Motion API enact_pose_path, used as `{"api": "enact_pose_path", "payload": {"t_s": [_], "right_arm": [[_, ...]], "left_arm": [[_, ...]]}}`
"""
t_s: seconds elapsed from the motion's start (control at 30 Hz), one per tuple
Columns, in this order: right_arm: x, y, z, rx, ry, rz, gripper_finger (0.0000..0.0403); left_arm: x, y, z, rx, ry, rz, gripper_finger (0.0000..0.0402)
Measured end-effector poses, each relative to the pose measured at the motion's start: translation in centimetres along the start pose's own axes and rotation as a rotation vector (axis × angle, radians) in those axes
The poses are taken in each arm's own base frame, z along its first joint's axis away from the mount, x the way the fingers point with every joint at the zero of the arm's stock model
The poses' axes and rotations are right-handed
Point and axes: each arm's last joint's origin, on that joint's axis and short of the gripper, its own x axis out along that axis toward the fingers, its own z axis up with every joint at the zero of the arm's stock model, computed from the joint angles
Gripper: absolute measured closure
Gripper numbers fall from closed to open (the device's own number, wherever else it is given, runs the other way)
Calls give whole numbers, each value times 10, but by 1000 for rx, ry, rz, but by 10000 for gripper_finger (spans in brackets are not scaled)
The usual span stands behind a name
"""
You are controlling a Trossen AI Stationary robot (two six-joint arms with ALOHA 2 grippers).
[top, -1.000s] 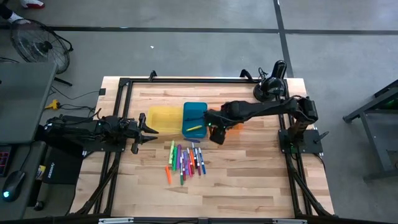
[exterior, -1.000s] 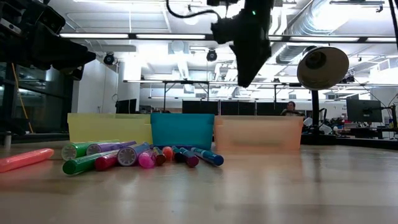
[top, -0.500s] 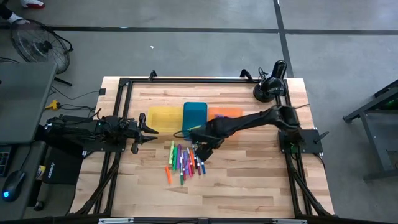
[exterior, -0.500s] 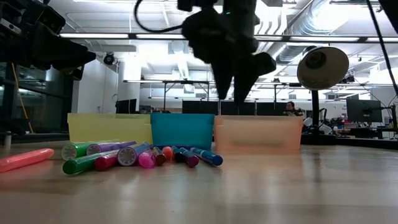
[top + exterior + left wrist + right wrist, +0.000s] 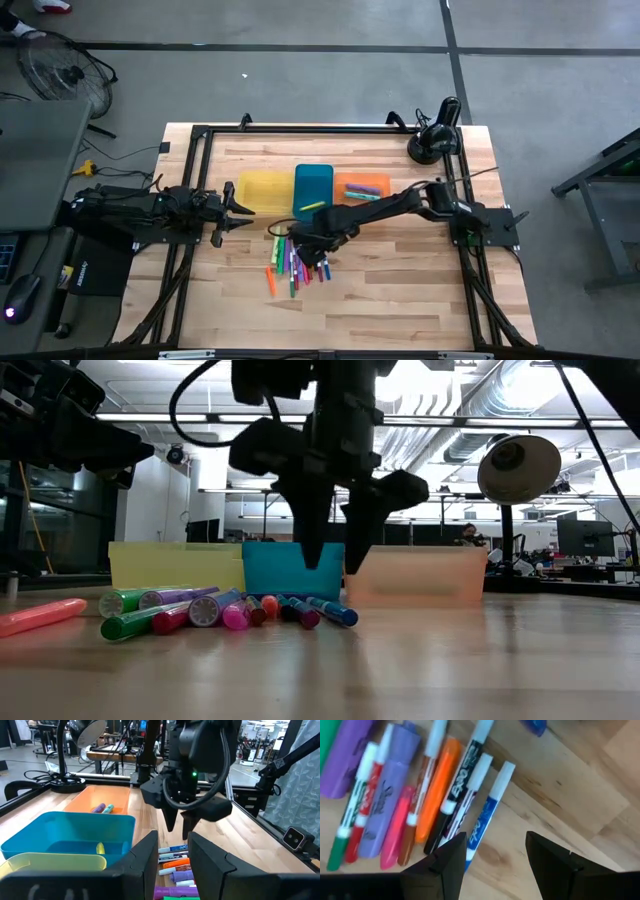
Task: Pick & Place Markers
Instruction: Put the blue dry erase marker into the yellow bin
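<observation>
Mixed-colour thin plastic markers point(image 5: 297, 259) lie heaped on the wooden table point(image 5: 400, 290), in front of the trays. Your right gripper point(image 5: 332, 555) has swung from the trays to hover above them, fingers apart, empty: another pick looks due. Left gripper point(image 5: 240, 208) waits aside, partly open, empty.

Three trays point(image 5: 314, 186): one yellow, one blue, one orange; roughly a dozen markers point(image 5: 297, 258) on the table.

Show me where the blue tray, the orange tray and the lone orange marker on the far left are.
blue tray point(image 5: 293, 568): low view, on its front wall.
orange tray point(image 5: 350, 181): high view, on a bare patch of its floor.
lone orange marker point(image 5: 40, 616): low view, on the middle of its barrel.
</observation>
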Motion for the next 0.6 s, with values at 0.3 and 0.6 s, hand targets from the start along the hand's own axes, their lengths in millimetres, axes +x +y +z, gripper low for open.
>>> {"api": "enact_pose_path", "payload": {"t_s": [0.3,0.6], "right_arm": [[16,6,-5,28,23,5,210],[30,3,-7,37,21,-1,210]], "left_arm": [[0,0,0,0,0,0,298],[0,0,0,0,0,0,298]]}}
